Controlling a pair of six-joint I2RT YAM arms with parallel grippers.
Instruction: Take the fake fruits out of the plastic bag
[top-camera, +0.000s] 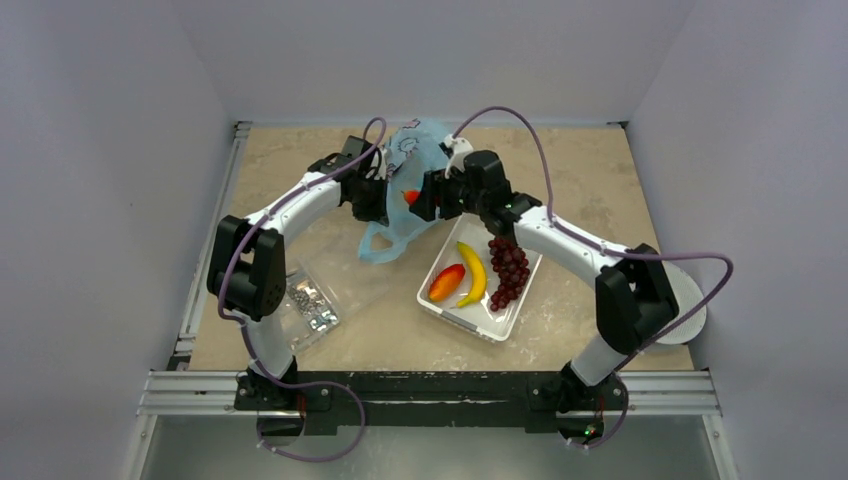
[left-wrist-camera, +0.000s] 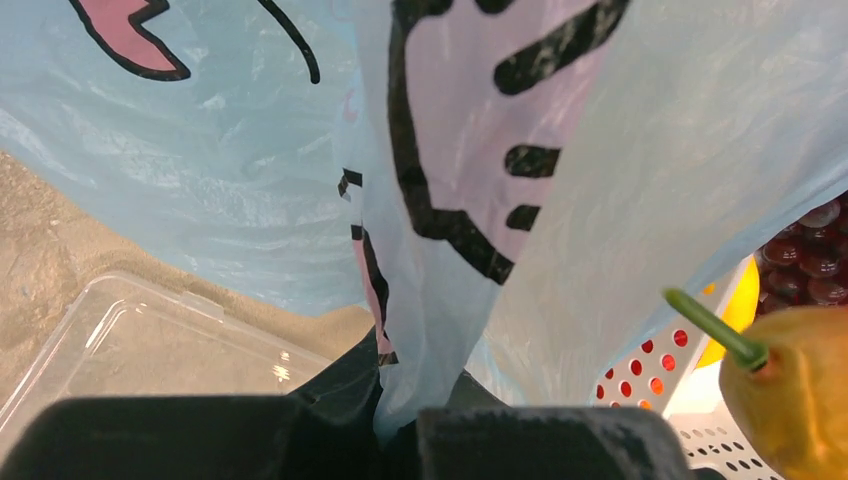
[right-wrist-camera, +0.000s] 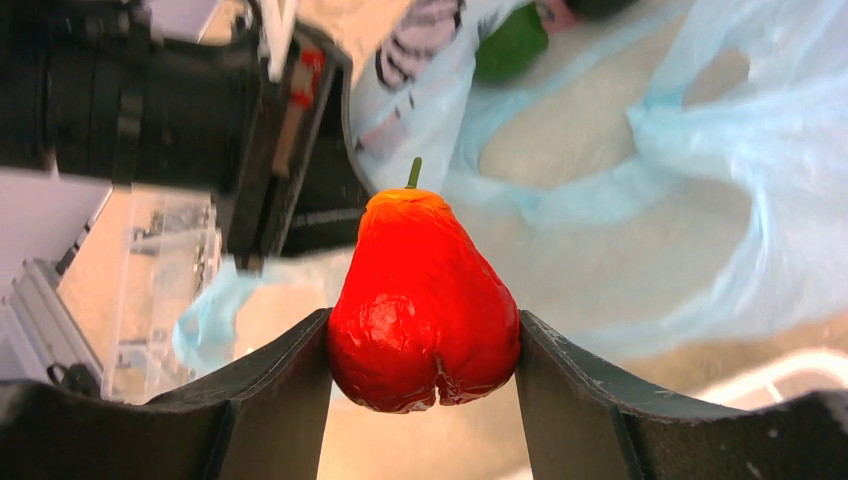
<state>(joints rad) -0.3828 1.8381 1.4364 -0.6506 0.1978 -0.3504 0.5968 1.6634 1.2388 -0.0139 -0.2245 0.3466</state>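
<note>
Red fruit (right-wrist-camera: 421, 290) in right end effector (right-wrist-camera: 422, 322); plastic bag (left-wrist-camera: 250, 180) in left end effector (left-wrist-camera: 400, 418)

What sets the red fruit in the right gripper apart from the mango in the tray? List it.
The red fruit is clamped in the right gripper; the mango lies loose in the tray. The red fruit is pear-shaped with a green stem; the mango is oval, with no stem visible. The red fruit is next to the bag; the mango lies beside the banana. Both are red-orange.
</note>
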